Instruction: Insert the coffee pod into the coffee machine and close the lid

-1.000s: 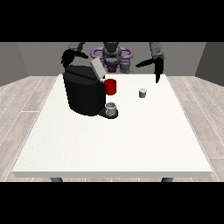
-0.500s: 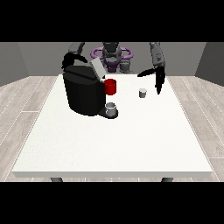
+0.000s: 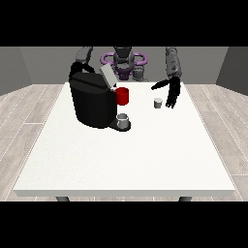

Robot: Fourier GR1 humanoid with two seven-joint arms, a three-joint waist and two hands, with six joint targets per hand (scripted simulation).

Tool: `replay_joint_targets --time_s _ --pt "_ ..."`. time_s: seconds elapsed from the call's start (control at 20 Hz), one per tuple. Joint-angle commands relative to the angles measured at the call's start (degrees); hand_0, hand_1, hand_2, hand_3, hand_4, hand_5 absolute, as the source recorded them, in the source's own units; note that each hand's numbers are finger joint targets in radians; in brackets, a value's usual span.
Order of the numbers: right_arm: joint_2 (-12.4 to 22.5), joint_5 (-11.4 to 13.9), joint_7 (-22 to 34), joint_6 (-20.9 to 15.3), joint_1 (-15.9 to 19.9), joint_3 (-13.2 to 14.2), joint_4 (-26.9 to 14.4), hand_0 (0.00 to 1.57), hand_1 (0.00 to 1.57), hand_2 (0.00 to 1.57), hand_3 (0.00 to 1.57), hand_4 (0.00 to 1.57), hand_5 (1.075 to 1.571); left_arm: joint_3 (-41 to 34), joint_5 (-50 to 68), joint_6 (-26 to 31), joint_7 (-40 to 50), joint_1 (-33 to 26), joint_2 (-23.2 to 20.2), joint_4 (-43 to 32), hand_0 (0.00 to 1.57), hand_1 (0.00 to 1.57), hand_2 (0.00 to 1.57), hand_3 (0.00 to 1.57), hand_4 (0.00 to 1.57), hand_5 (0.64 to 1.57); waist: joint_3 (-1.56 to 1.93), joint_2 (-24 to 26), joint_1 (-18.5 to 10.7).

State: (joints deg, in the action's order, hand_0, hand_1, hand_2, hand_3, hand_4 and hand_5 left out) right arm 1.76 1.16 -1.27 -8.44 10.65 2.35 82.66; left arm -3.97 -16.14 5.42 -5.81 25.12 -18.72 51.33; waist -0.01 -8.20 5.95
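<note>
A small grey coffee pod (image 3: 158, 102) stands on the white table (image 3: 126, 155) towards the back right. The black coffee machine (image 3: 92, 99) sits at the back left with its grey lid (image 3: 107, 76) raised and tilted; a red part (image 3: 122, 96) shows at its front and a small grey cup (image 3: 123, 120) rests on its base. The hand at the view's right (image 3: 171, 92) hangs just right of the pod, fingers straight and pointing down, thumb stretched towards the pod. The hand at the view's left (image 3: 76, 69) is behind the machine's top, mostly hidden.
The robot's torso with a purple ring (image 3: 123, 59) stands behind the table's far edge. A wide stretch of white tabletop lies in front of the machine and the pod.
The hand at the view's right has come down and inward, from above the table's back right to just beside the pod. The machine, lid and pod have not moved.
</note>
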Motion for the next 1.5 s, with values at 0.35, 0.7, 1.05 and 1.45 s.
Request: replay_joint_targets --time_s 0.35,0.7,1.05,1.45 --pt "-1.1 -0.3 -2.7 -0.5 0.0 -0.8 -3.3 0.00 0.00 0.00 0.00 0.39 1.571 2.2 -8.4 -3.6 -3.0 2.1 -1.8 -9.0 0.58 0.58 0.72 0.47 0.00 1.571 0.01 -1.7 1.0" --pt "-1.7 1.0 0.3 -3.1 -0.3 -3.5 -1.5 0.00 0.00 0.00 0.00 0.52 1.571 3.8 -14.0 -9.6 -5.8 3.6 -0.2 -13.0 0.67 0.67 0.81 0.55 0.00 1.571 -0.01 0.3 1.6" --pt "0.2 -0.4 0.9 -0.1 0.9 -1.4 -0.6 0.00 0.00 0.00 0.00 0.51 1.571 -0.1 -14.9 -13.1 -8.0 8.2 -3.2 -17.4 0.82 0.82 0.97 0.74 0.39 1.571 -0.01 -1.3 3.1" --pt "-1.1 -0.8 0.1 -1.0 1.4 -1.4 -1.0 0.00 0.00 0.00 0.00 0.49 1.571 2.6 -20.8 -15.9 -7.3 9.8 -3.6 -19.8 1.03 1.03 1.11 0.89 0.29 1.571 -0.02 -2.2 4.0"
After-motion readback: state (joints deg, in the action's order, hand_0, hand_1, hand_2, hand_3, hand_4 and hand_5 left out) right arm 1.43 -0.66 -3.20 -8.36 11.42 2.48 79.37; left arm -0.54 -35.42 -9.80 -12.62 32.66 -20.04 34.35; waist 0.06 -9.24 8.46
